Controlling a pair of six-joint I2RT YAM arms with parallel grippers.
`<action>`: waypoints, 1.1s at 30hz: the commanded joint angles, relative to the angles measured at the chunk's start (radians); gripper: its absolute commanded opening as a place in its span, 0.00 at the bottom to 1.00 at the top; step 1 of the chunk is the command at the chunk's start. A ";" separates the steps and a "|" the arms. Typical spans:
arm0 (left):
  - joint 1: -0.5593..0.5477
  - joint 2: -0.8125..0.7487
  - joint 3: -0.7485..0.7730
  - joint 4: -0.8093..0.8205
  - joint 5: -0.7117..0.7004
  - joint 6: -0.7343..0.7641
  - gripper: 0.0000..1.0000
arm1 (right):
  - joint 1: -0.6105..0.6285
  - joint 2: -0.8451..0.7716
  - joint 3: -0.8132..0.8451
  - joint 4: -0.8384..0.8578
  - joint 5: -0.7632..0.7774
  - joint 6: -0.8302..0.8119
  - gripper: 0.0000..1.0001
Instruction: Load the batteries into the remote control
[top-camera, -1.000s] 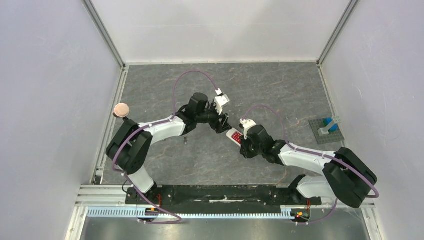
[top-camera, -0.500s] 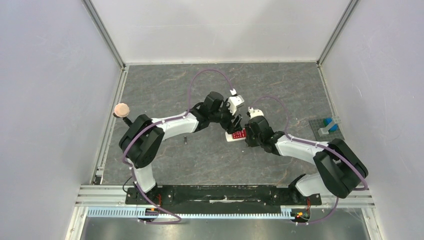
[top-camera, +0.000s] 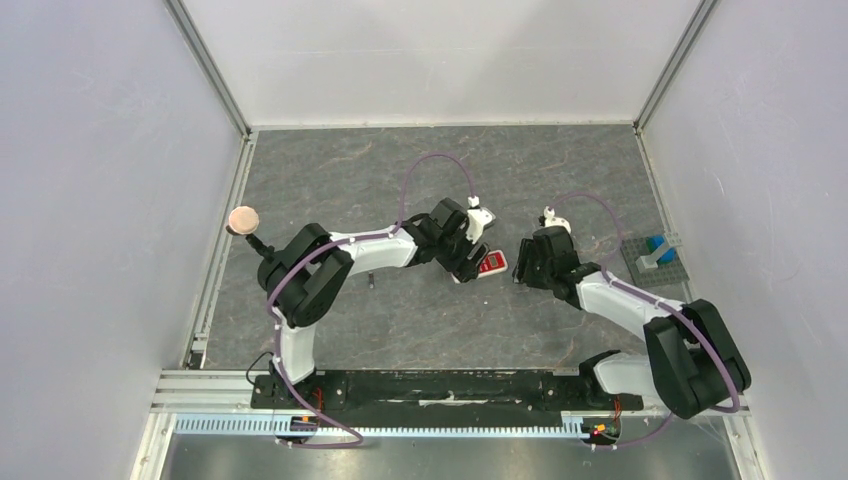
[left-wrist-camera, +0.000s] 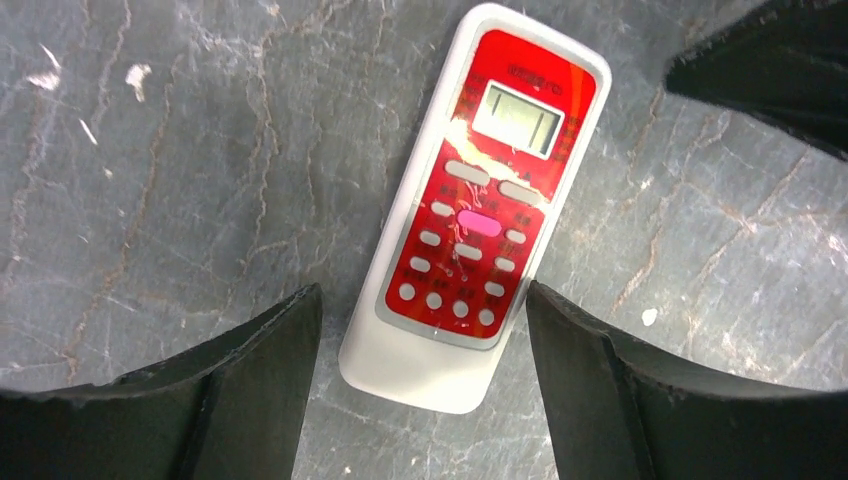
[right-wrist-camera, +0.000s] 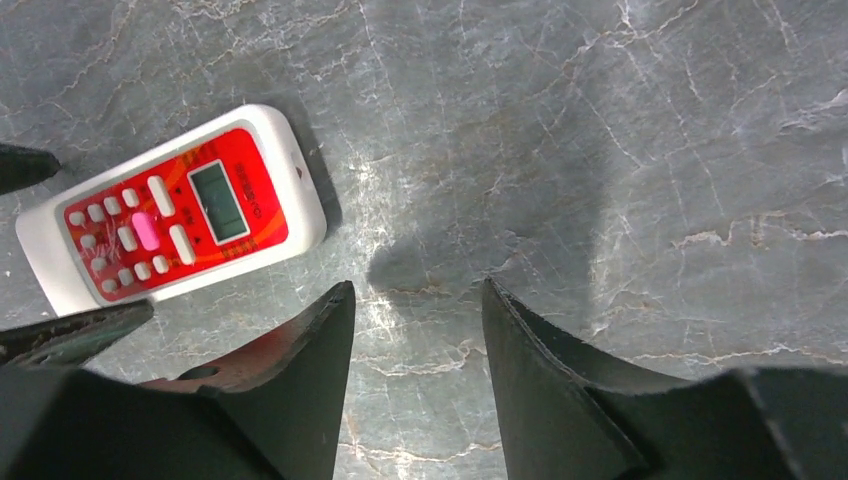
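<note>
Remote control (left-wrist-camera: 480, 210) face up on a grey table (left-wrist-camera: 150, 150).
The left gripper (left-wrist-camera: 420, 300) is spread wide, one finger on each side of the remote's lower end. The right gripper (right-wrist-camera: 417, 290) gapes empty, with the remote off to its left.

Top view: the left gripper (top-camera: 468, 265) overlies the remote control (top-camera: 492, 263), so only a red patch shows at its 3 o'clock side, and the fingertips are hidden beneath the wrist. A dark speck (top-camera: 370, 281) at the remote's 9 o'clock is too small to identify.

Left wrist view: both fingers (left-wrist-camera: 240, 390) run off the bottom edge. A black shape (left-wrist-camera: 770, 70) at 2 o'clock is cropped by the corner.

Right wrist view: the right gripper (right-wrist-camera: 418, 285) is likewise cut off at 6 o'clock, and the button legends are unreadable.
</note>
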 joint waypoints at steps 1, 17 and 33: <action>-0.033 0.056 0.097 -0.061 -0.054 0.049 0.81 | -0.011 -0.024 -0.012 -0.074 -0.026 0.033 0.54; -0.103 0.211 0.269 -0.215 -0.183 0.106 0.37 | -0.056 -0.063 -0.014 -0.116 -0.052 0.009 0.59; 0.120 -0.149 0.219 0.075 0.213 -0.505 0.05 | -0.062 -0.290 0.035 0.068 -0.453 -0.027 0.69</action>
